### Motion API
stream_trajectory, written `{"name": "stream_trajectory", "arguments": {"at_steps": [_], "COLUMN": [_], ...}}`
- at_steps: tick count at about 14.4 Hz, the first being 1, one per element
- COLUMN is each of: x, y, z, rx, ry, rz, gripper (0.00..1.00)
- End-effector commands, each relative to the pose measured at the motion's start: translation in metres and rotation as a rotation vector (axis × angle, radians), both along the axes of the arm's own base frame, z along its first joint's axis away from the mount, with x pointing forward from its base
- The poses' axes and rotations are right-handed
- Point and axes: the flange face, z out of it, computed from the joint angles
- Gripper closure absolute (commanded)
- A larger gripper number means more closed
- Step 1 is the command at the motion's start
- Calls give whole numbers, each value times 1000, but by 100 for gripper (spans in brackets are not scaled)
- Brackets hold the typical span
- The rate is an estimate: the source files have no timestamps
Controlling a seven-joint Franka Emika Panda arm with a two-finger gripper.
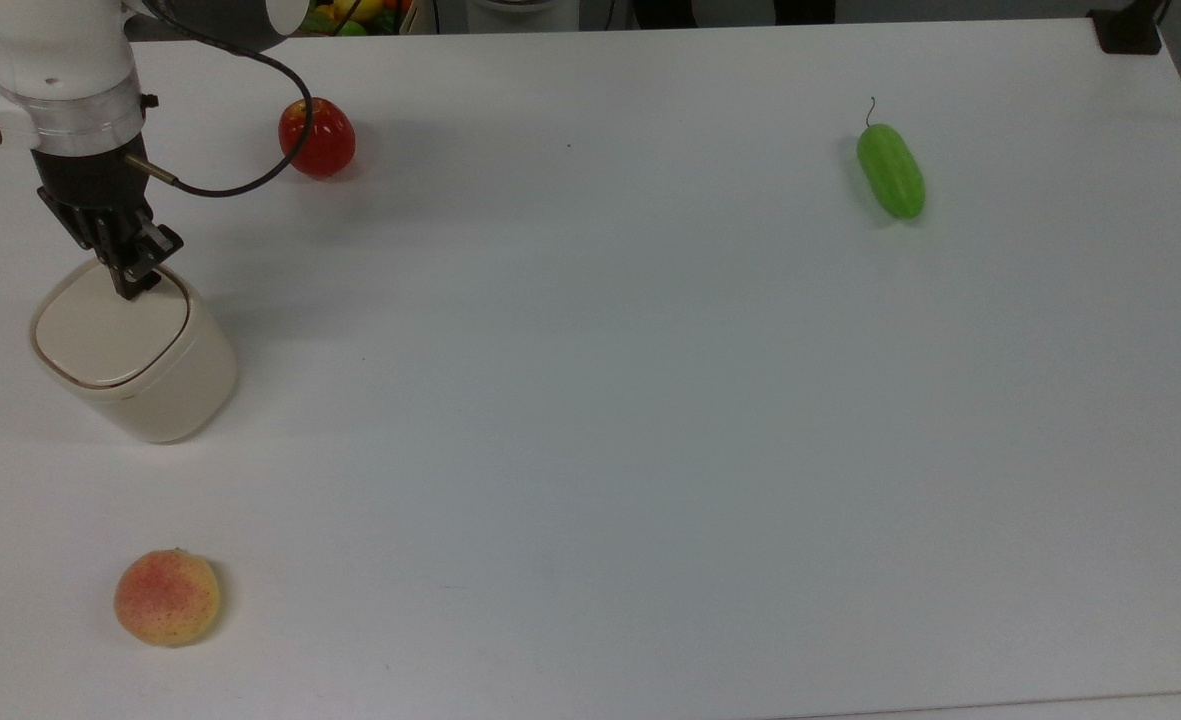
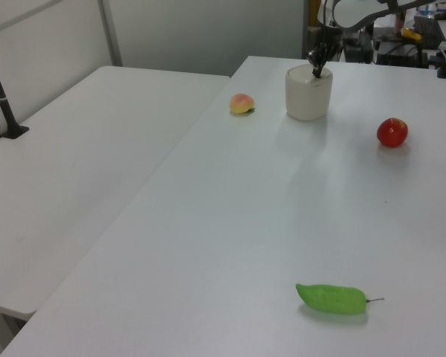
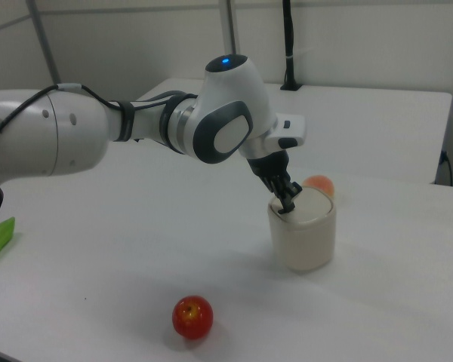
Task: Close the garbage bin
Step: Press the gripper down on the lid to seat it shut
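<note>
No brand or label we can read anywhere. The garbage bin (image 1: 135, 350) is a cream rounded-square tub with its flat lid down, a thin brown line around the rim, sitting at the top view's left side of the white worktop (image 1: 650, 400). Our gripper (image 1: 133, 283) has its fingers pinched narrow, holding nothing, tips on the lid's edge. Red apple (image 1: 317, 137), peach (image 1: 167, 597) and green cucumber (image 1: 890, 170) lie apart.

The white arm (image 3: 98, 132) reaches out and bends down at the wrist. Its black gripper (image 1: 133, 282) points downward, with its two fingers pressed close together.
</note>
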Motion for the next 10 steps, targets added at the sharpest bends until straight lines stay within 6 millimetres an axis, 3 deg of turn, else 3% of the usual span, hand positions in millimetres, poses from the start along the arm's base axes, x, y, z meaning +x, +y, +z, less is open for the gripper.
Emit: {"name": "stream_trajectory", "arguments": {"at_steps": [1,6,10], "x": [-1,0,0], "y": [3,3,5], "z": [-20,-19,2], "rx": [2,2,8], "ry": [37,36,6], "rz": [-11,-11,-15], "gripper": [100,100,100]}}
